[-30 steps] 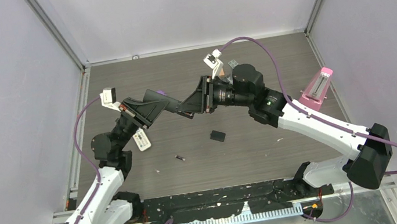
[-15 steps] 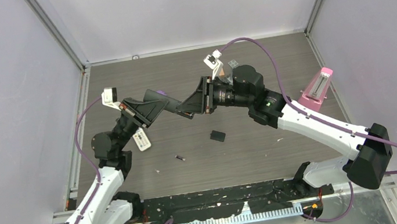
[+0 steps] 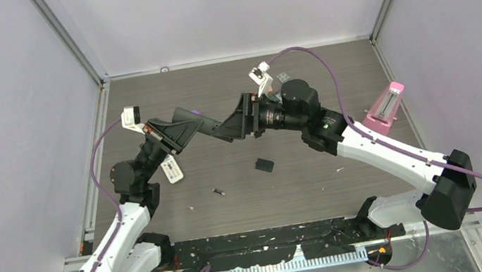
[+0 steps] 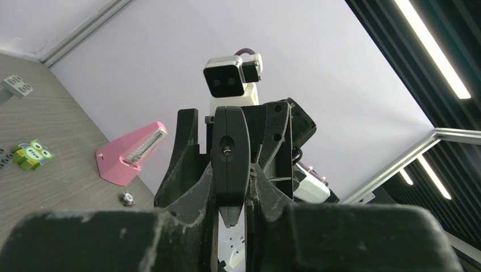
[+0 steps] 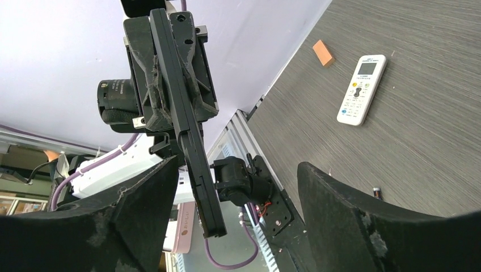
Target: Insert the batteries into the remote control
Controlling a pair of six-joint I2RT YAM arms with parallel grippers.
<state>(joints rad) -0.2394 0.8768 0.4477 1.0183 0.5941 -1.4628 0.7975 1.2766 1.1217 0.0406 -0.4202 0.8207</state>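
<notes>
A black remote control [image 4: 230,158] is held up in the air, edge-on, with my left gripper [image 4: 231,177] shut on it. In the right wrist view the remote control [image 5: 190,141] hangs from the left gripper [image 5: 170,68], between the wide-apart fingers of my right gripper [image 5: 237,170]. It is close to the left finger [image 5: 136,221]; the jaws are open and do not clamp it. From above, the left gripper [image 3: 207,128] and right gripper [image 3: 228,130] meet over the table's middle. One dark battery [image 3: 219,192] lies on the table, the same battery [image 5: 375,192] showing by the right finger.
A small black cover piece [image 3: 264,165] lies right of the battery. A white remote [image 3: 171,168] lies by the left arm, and a pink metronome [image 3: 385,108] stands at the right edge. Small toys [image 4: 31,154] and an orange block [image 5: 324,52] lie on the table.
The right gripper's jaws have spread wide apart from around the black remote. Both arms have barely moved, and the left gripper keeps its hold.
</notes>
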